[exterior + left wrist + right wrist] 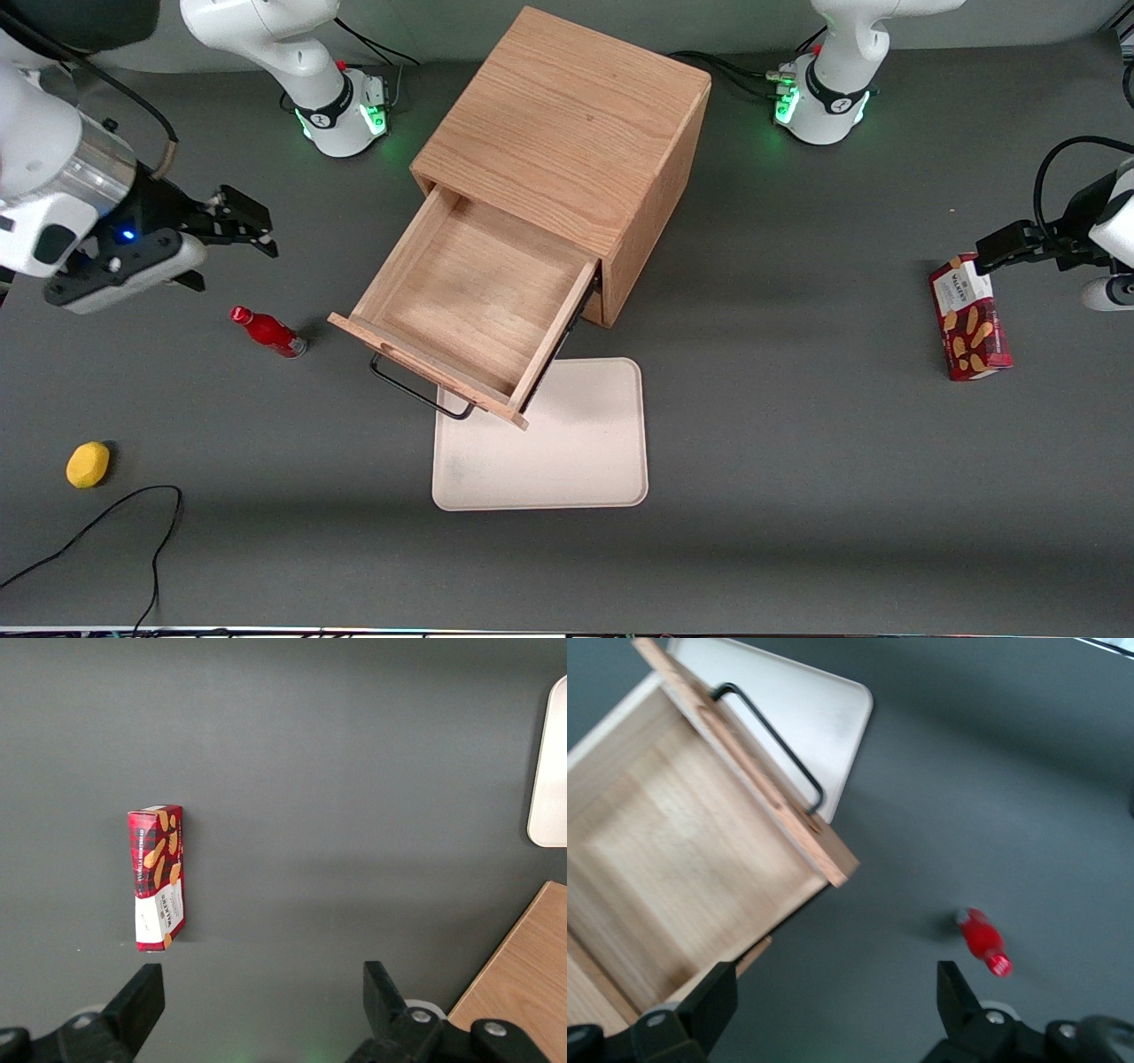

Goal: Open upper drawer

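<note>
Upper drawer [469,310], ctr of frame: pulled well out of wooden cabinet [567,133], interior bare. Black bar handle [418,392] on drawer front, facing lower left. Drawer's front corner overhangs beige tray [567,452], which lies flat at lower ctr. Right arm's gripper [257,232], upper left of frame, held above table, apart from drawer; fingers parted wide. Red bottle [267,332] standing upright just below gripper in frame. Yellow object [88,464], lower left, w/ black cable [106,532] nearby. Red biscuit box [970,317], right edge, toward parked arm's end.
</note>
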Robot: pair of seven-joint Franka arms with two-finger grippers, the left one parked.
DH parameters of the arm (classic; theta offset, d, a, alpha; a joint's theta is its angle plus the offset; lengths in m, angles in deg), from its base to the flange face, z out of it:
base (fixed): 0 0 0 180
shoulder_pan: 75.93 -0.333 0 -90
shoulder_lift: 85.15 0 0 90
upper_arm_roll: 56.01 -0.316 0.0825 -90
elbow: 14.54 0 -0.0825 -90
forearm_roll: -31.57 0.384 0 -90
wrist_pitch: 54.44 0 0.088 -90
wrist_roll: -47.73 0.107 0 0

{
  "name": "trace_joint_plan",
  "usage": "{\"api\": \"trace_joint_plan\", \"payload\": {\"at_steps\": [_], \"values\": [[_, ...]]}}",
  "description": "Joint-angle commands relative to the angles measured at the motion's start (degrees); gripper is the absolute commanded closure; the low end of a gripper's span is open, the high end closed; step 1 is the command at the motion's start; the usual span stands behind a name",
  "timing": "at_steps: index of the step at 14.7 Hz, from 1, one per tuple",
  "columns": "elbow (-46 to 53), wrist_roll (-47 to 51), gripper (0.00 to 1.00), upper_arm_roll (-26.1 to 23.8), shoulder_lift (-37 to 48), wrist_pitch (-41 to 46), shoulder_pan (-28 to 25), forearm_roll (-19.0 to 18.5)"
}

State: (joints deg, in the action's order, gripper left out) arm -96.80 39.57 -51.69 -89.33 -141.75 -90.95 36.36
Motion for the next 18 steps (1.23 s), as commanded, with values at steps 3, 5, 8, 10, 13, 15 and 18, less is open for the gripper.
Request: {"api": "trace_joint_plan", "payload": {"at_steps": [3,5,8,10,13,15,18], "values": [[-4.6,0.9,0.00,-4.4,4.6,0.8,9.6,-1.7],[-4.5,0.9,0.00,-7.0,4.8,1.5,14.4,-1.5],[-4.2,0.9,0.00,-6.3,4.6,3.5,15.3,-1.1],[-3.8,0.9,0.00,-4.9,4.3,4.3,15.3,-1.1],[-3.7,1.6,0.00,-4.5,4.2,4.3,15.3,-1.7],[-4.1,2.0,0.00,-2.1,4.1,3.4,15.1,-1.7],[-4.6,3.9,0.00,-1.0,3.9,1.3,15.1,-1.7]]}}
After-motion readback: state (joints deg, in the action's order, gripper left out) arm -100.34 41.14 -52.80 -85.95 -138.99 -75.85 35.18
